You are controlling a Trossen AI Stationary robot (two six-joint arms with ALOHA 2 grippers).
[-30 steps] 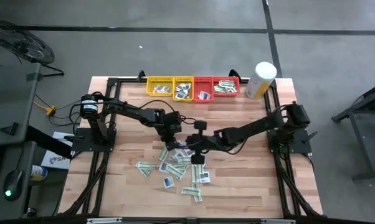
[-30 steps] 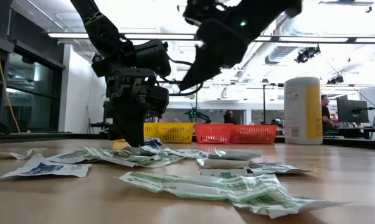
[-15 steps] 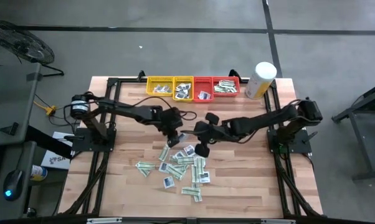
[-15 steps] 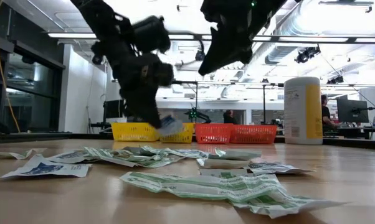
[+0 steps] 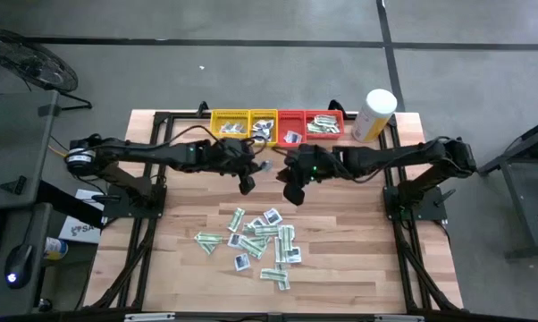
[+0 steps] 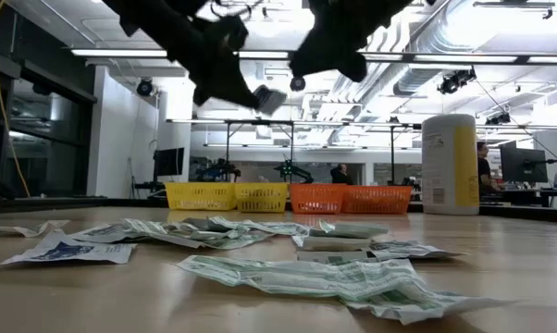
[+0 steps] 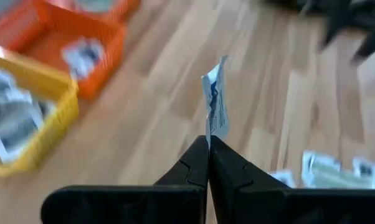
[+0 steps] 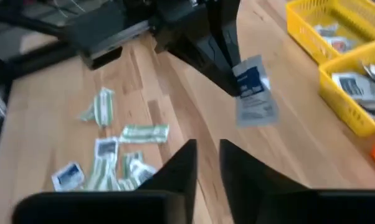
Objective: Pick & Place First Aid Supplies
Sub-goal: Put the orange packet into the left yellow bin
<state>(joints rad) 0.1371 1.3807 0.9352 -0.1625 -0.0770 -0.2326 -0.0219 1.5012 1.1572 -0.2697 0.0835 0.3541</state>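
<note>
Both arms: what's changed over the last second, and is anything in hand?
The left gripper lifted a white-and-blue packet off the pile and carried it up toward the trays, staying shut on it. The right gripper rose off the pile too, empty, jaws now parted. Pile, trays and canister unchanged.

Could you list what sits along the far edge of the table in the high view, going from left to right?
Two yellow trays → two red trays → white-and-yellow canister. All four trays hold packets.
</note>
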